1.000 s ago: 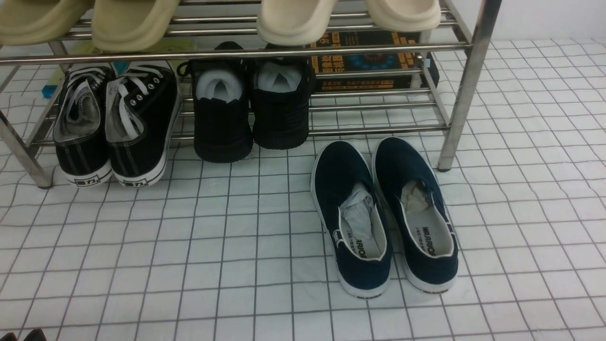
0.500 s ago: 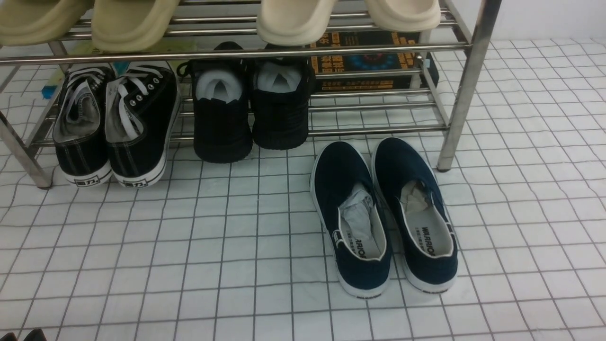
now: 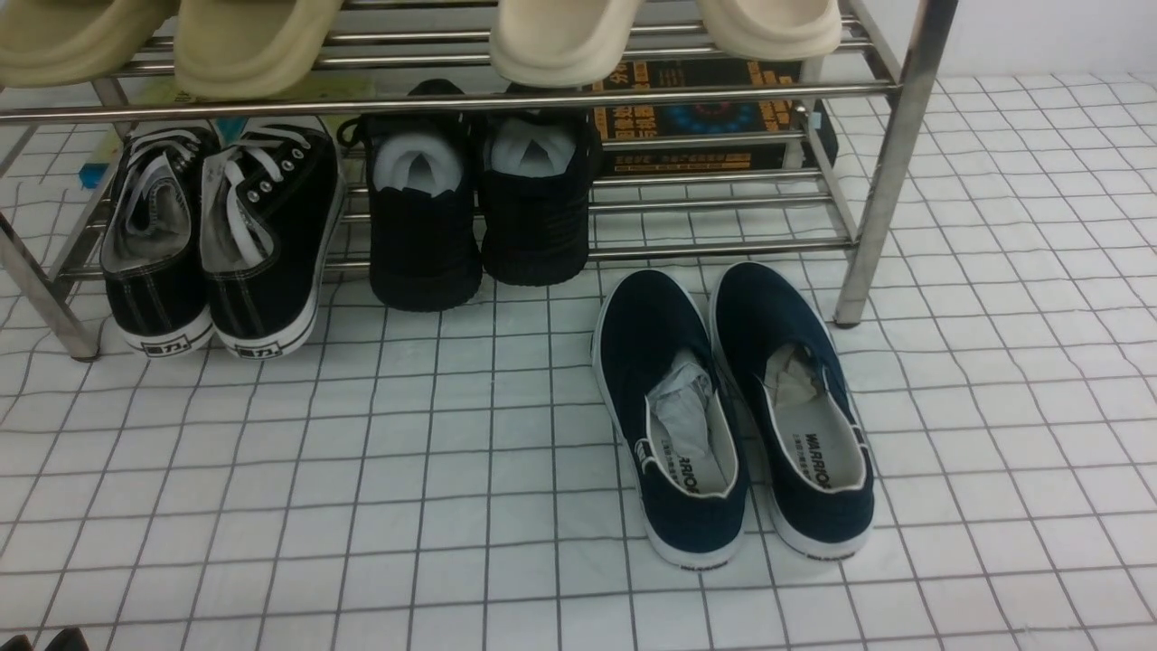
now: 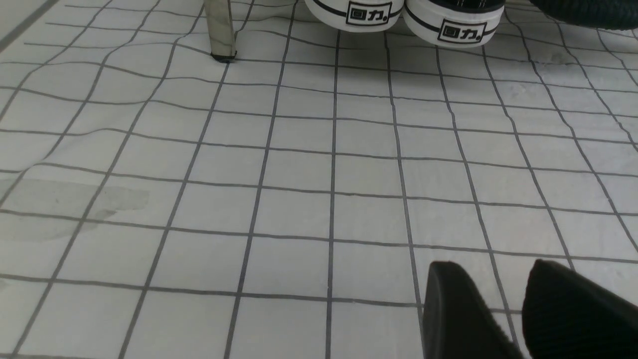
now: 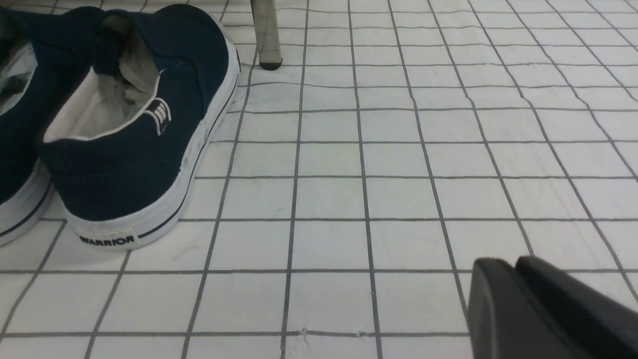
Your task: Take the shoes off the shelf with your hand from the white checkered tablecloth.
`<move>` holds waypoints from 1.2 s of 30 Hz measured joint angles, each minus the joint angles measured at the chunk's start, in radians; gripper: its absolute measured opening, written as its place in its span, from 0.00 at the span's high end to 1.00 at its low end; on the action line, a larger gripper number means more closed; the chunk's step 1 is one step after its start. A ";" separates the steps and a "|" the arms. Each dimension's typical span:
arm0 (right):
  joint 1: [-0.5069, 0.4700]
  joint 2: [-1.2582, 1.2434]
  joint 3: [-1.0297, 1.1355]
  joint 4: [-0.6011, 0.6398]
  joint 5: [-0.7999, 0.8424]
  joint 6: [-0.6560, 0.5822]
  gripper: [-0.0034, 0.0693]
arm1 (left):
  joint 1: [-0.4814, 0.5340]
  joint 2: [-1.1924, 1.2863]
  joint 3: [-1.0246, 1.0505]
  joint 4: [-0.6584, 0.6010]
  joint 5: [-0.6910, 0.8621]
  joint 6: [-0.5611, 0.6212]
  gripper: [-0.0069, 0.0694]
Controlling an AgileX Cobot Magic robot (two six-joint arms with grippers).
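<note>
Shoes (image 3: 732, 411) sit side by side on the white checkered tablecloth (image 3: 362, 506), heels toward me, toes just short of the shelf (image 3: 890, 163) and its lowest bars, so the pair already looks clear of the rack. By my judgement the lifting part is done, and what remains is to keep from spoiling it.

Risk comes mainly from my right gripper (image 5: 513, 274), which hangs low over the cloth not far from the outer shoe's heel. A sideways sweep toward that heel could nudge the shoe into its partner or push it back against the shelf leg (image 5: 266, 35). Dragging either set of fingers along the wrinkled cloth could also tug the fabric and shift everything standing on it, the lace-up sneakers (image 4: 401, 15) included.

My left gripper (image 4: 491, 294) hovers low over bare cloth, well apart from the navy pair, pointing toward the white heel caps of the sneakers; its two dark fingers stand spread with a strip of cloth visible between them, holding nothing. On the right, the fingers appear pressed together with nothing between them, though only their tips enter the wrist view, so I would not swear to it. Neither arm shows properly in the front view, only a dark sliver at the bottom left corner.
</note>
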 joint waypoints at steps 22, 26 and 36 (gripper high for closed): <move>0.000 0.000 0.000 0.000 0.000 0.000 0.82 | 0.000 0.000 0.000 0.000 0.000 0.000 0.59; 0.000 0.000 0.000 -0.001 0.000 0.000 0.81 | 0.000 0.000 0.000 0.000 0.000 0.000 0.59; 0.000 0.000 0.000 -0.001 0.000 0.000 0.79 | 0.000 0.000 0.000 0.000 0.000 0.000 0.59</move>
